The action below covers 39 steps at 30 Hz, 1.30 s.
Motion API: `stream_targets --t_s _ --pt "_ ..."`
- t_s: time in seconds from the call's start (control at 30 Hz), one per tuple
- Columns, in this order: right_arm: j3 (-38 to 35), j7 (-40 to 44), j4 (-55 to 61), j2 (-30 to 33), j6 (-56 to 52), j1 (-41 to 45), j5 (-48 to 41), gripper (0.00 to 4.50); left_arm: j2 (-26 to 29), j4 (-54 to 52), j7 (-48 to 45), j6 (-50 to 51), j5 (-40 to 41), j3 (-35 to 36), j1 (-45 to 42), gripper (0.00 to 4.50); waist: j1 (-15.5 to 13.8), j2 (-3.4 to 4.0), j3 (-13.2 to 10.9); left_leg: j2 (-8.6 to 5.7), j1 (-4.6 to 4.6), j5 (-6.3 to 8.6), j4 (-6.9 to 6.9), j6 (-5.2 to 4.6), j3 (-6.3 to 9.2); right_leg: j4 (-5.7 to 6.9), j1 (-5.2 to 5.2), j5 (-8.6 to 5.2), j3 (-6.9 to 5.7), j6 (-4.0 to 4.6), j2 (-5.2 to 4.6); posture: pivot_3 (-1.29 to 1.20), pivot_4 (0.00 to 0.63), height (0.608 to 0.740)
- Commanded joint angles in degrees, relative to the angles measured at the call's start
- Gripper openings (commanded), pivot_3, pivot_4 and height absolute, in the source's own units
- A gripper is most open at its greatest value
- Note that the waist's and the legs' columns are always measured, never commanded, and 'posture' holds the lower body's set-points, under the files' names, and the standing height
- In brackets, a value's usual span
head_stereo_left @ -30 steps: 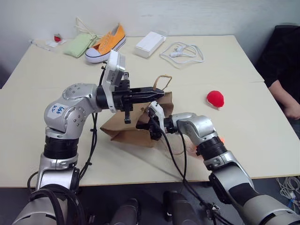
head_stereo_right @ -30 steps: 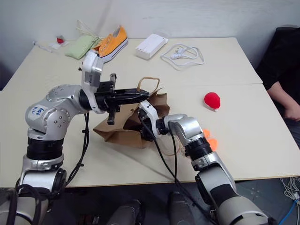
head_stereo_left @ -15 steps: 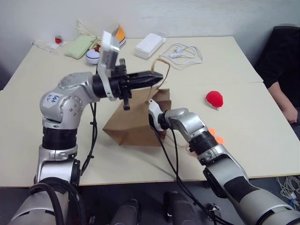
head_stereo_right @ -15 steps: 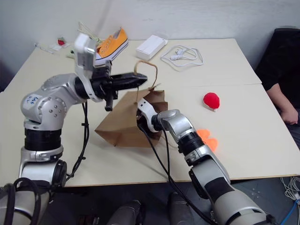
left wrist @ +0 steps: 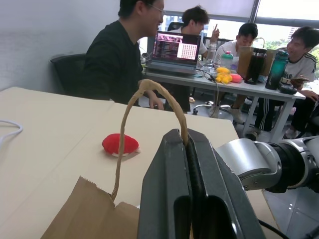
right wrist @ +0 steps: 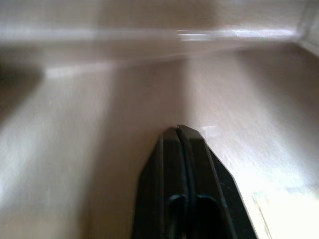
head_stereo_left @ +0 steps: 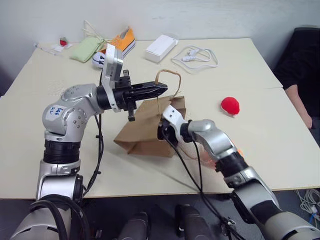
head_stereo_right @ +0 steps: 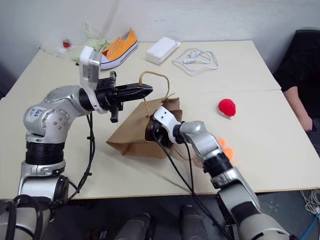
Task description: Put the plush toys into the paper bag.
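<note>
The right claw's tips (head_stereo_right: 150,134) sit hidden inside the paper bag (head_stereo_right: 131,134).

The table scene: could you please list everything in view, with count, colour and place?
Paper bag: one, brown, table centre, handle lifted.
Plush toys: red one right of bag; orange one behind right arm.
Sneaker: one, orange, far left.
Pouch: one, pale green, beside sneaker.
Box: one, white, far centre.
Cable: one, white, beside box.
Person: one, dark clothing, right edge.
Left tool: shut on handle.
Right tool: shut, inside the bag.
</note>
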<state>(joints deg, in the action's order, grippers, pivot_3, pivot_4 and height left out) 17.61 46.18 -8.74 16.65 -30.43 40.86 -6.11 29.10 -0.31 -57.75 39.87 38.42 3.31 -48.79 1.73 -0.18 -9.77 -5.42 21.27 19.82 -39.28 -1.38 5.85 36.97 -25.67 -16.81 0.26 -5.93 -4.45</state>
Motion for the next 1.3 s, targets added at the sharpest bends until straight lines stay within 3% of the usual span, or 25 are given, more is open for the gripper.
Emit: stream_targets --t_s 0.03,0.1,0.17,0.33,0.4,0.53,0.7,0.73,0.97,1.07,1.3 --pt "-6.44 0.46 15.49 2.35 -3.72 -1.54 -5.8 0.03 0.36 -1.5 -1.15 -1.58 -0.24 -0.33 -0.2 0.0 0.15 0.0 0.0 0.01 0.0 0.0 0.01 0.0 -0.01 0.0 -0.01 0.0 0.01 0.0 0.01 0.0 0.15 0.74" --pt "-11.72 0.34 23.65 4.51 -7.59 -5.94 -10.57 0.03 0.57 -1.1 -1.64 -1.74 -0.57 -0.65 0.05 0.0 -0.05 0.0 0.0 0.01 -0.05 0.0 0.08 0.01 0.0 -0.02 -0.04 0.0 0.03 0.0 0.03 0.0 0.15 0.74" --pt "-22.55 -4.27 32.06 6.33 -14.3 -13.17 -14.27 0.03 0.64 -0.55 -1.97 -1.84 -0.66 -0.88 0.19 0.0 -0.5 0.0 0.0 0.03 -0.07 0.01 0.11 0.01 0.06 -0.04 -0.01 0.0 0.0 0.0 0.03 0.0 0.15 0.74" --pt "-44.68 -8.81 50.6 11.72 -26.45 -29.6 -21.29 0.96 0.85 0.06 -2.96 -1.8 -0.43 -1.39 0.49 0.0 -2.04 -0.02 -0.03 -0.11 0.04 0.03 0.1 -0.08 0.09 -0.21 0.05 0.0 0.04 0.0 -0.06 0.0 0.15 0.74" --pt "-50.26 -10.75 54.72 11.6 -29.58 -35.89 -21.83 1.45 0.6 0.41 -3.45 -2.26 -0.76 -2.05 0.58 0.0 -2.44 0.03 0.0 -0.06 -0.12 0.02 0.13 -0.08 -0.06 -0.24 0.07 0.03 0.17 0.01 -0.02 0.0 0.15 0.74" --pt "-51.68 -13.58 60.01 9.5 -32.64 -42.85 -26.16 2.7 0.36 1.33 -4.01 -2.58 -1.25 -2.4 -0.02 0.0 -2.73 0.02 0.0 0.03 -0.13 0.03 0.16 -0.01 -0.07 -0.1 0.08 -0.01 0.2 0.07 0.07 0.0 0.15 0.74" --pt "-45.77 -17.42 60.73 8.69 -29.82 -48.98 -23.99 4.4 0.51 2.6 -5.07 -3.16 -2.23 -3.04 -1.02 0.0 -2.91 0.02 0.0 0.03 -0.24 0.01 0.12 0.0 -0.13 -0.17 0.09 0.0 0.24 0.06 0.08 0.0 0.15 0.74" --pt "-43.44 -18.01 60.19 9.0 -28.42 -50.43 -22.69 4.49 0.57 2.92 -5.27 -3.29 -2.42 -3.15 -1.39 0.0 -2.99 0.02 0.0 0.02 -0.23 0.01 0.12 0.0 -0.13 -0.18 0.09 0.0 0.24 0.06 0.07 0.0 0.15 0.74" --pt "-31.2 -21.67 53.08 13.44 -16.65 -55.64 -10.87 4.49 1.12 3.42 -6.3 -3.73 -3.41 -3.38 -2.26 0.0 -3.06 0.0 0.01 -0.03 -0.22 0.01 0.12 -0.02 -0.12 -0.26 0.11 0.0 0.22 0.06 0.05 0.0 0.15 0.74" --pt "-30.92 -21.57 51.18 12.23 -13.09 -56.17 -10.94 3.86 1.14 3.54 -6.32 -3.92 -3.7 -3.2 -2.24 0.0 -3.06 -0.01 0.01 -0.01 -0.23 0.01 0.11 -0.01 -0.1 -0.24 0.11 0.0 0.2 0.06 0.06 0.0 0.15 0.74" --pt "-35.95 -17.84 51.04 13.9 -8.95 -57.03 -14.2 1.56 0.92 2.81 -5.92 -4.01 -3.96 -3.03 -1.48 0.0 -3.07 -0.01 0.01 0.0 -0.23 0.01 0.11 -0.02 -0.1 -0.25 0.12 0.0 0.2 0.06 0.06 0.0 0.15 0.74"
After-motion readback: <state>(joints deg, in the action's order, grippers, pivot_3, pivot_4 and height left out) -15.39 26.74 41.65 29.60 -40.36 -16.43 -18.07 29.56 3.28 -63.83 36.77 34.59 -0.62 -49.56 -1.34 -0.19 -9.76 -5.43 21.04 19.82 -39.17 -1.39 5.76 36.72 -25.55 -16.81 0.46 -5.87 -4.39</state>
